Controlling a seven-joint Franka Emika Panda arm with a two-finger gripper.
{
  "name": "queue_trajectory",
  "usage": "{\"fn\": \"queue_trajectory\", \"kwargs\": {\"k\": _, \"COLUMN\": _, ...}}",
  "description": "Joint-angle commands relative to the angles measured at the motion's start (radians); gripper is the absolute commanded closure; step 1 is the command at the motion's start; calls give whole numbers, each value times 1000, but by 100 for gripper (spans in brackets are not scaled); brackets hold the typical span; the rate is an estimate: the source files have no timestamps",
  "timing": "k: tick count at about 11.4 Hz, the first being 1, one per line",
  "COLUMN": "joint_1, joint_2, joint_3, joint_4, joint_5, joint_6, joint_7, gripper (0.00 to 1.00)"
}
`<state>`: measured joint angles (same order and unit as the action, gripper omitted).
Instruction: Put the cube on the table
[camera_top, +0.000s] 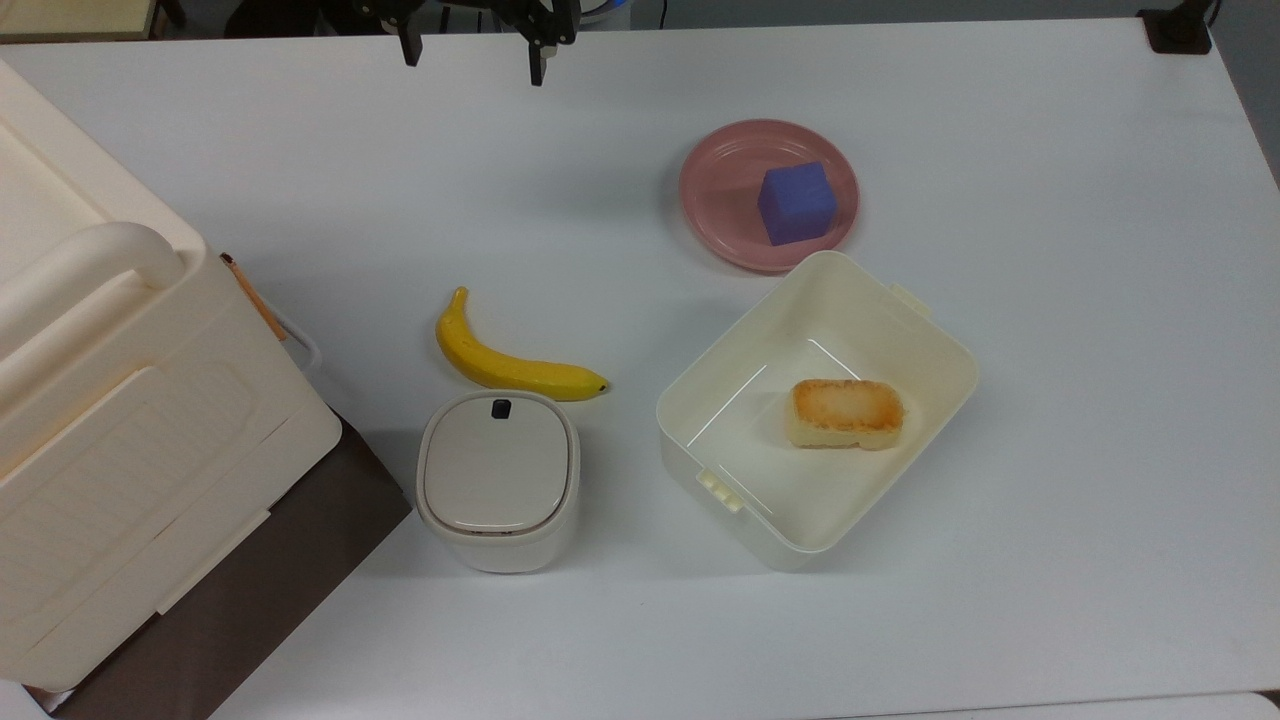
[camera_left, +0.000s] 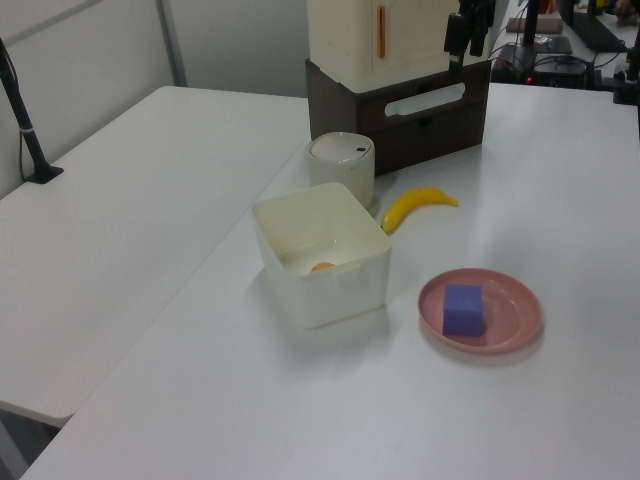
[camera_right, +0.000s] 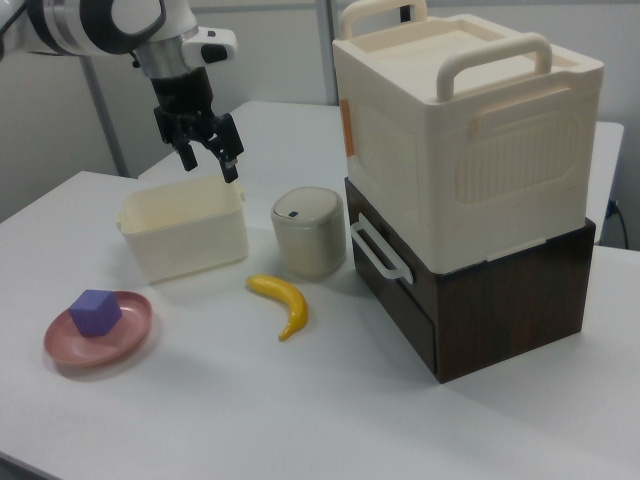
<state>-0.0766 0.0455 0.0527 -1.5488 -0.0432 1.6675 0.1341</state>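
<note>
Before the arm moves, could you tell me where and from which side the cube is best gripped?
Probably from straight above, closing on two opposite vertical faces of the cube. It sits flat on the pink plate, whose low rim would hinder a side approach; its top is unobstructed.

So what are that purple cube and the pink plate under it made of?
The cube looks like matte foam or soft plastic: flat, dull faces with no glare, though the look leaves it open. The pink plate seems to be smooth plastic, with a faint sheen along its raised rim; glazed ceramic can't be ruled out.
</note>
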Motion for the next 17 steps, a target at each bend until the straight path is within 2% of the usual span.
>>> {"fn": "queue_trajectory", "kwargs": {"k": 1, "joint_1": 8, "joint_2": -10, "joint_3": -8, "joint_4": -13, "joint_5": -11, "joint_6": 17, "joint_7": 21, "gripper": 0}}
{"fn": "queue_trajectory", "kwargs": {"k": 4, "joint_1": 8, "joint_2": -10, "joint_3": -7, "joint_4": -13, "joint_5": -6, "joint_6": 8, "joint_7": 30, "gripper": 0}}
{"fn": "queue_trajectory", "kwargs": {"k": 7, "joint_1": 9, "joint_2": -10, "joint_3": -7, "joint_4": -14, "joint_5": -9, "joint_6": 9, "joint_7": 102, "gripper": 0}}
{"fn": "queue_trajectory", "kwargs": {"k": 12, "joint_1": 9, "joint_2": -9, "joint_3": -7, "joint_4": -11, "joint_5": -26, "joint_6": 2, "joint_7": 84, "gripper": 0}}
{"fn": "queue_trajectory", "kwargs": {"k": 14, "joint_1": 9, "joint_2": -7, "joint_3": -7, "joint_4": -11, "joint_5": -37, "joint_6": -52, "joint_7": 44, "gripper": 0}}
{"fn": "queue_trajectory", "kwargs": {"k": 17, "joint_1": 12, "joint_2": 10, "joint_3": -5, "joint_4": -22, "joint_5": -38, "joint_6": -54, "joint_7": 67, "gripper": 0}}
